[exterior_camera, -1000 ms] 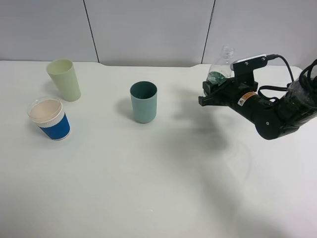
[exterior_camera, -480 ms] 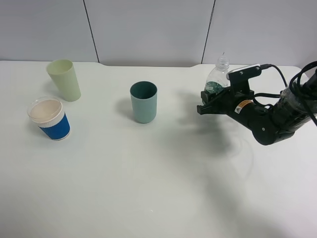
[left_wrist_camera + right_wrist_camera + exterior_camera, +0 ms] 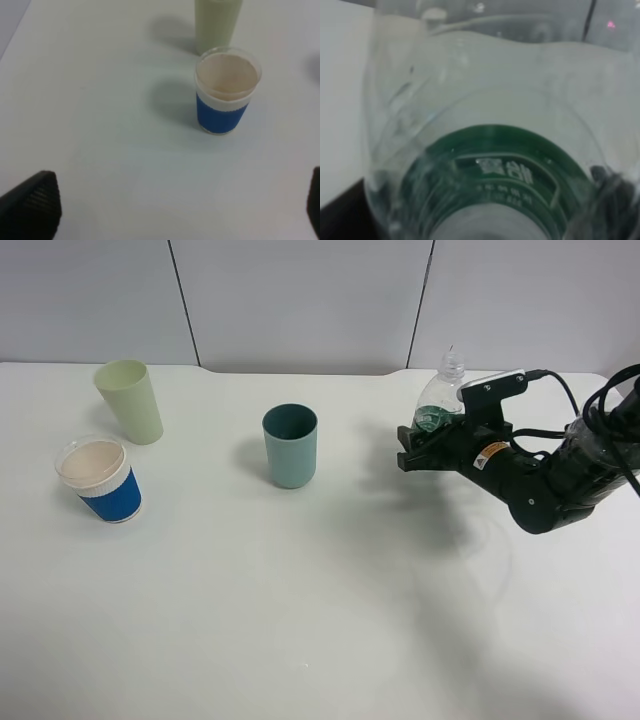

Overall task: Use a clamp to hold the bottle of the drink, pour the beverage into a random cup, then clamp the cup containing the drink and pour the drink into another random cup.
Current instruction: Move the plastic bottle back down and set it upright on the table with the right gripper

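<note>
Exterior high cam had my right gripper (image 3: 412,446) around the upright bottle (image 3: 438,405) at the table's (image 3: 300,620) right side, clamped or loose I couldn't tell; guessed bottle put-down, so next meant backing off cleanly away from the teal cup (image 3: 290,450).

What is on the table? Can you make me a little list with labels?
Table: white
Bottle: clear, green label, upright on the right
Right tool: jaws either side of the bottle; grip unclear
Teal cup: middle, standing alone
Pale green cup: far left, at the back
Blue-banded cup: left, nearer the camera than the pale green cup
Left tool: open, holding nothing
</note>
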`<state>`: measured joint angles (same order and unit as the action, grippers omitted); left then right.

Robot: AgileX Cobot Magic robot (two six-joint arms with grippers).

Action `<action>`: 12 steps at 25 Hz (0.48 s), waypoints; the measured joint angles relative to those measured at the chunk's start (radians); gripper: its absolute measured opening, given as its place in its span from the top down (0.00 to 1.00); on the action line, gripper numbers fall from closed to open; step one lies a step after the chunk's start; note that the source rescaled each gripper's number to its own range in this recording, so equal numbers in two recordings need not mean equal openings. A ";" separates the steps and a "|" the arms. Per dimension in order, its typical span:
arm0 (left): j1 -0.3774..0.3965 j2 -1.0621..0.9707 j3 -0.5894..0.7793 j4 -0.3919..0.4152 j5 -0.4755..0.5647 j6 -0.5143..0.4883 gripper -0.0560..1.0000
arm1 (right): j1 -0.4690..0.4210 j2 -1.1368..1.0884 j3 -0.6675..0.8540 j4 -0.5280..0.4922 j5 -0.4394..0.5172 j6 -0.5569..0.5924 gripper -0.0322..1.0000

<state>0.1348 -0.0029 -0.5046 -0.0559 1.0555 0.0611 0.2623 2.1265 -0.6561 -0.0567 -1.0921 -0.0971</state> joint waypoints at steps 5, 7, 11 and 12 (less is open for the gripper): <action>0.000 0.000 0.000 0.000 0.000 0.000 0.00 | 0.000 0.000 0.000 0.000 -0.026 -0.001 0.05; 0.000 0.000 0.000 0.000 0.000 0.000 0.00 | 0.000 0.000 0.000 0.000 -0.028 -0.002 0.02; 0.000 0.000 0.000 0.000 0.000 0.000 0.00 | 0.000 -0.009 0.001 -0.001 -0.004 -0.002 0.01; 0.000 0.000 0.000 0.000 0.000 0.000 0.00 | 0.000 -0.019 0.002 -0.005 0.017 -0.002 0.01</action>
<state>0.1348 -0.0029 -0.5046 -0.0559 1.0555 0.0611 0.2623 2.1074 -0.6541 -0.0615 -1.0753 -0.0986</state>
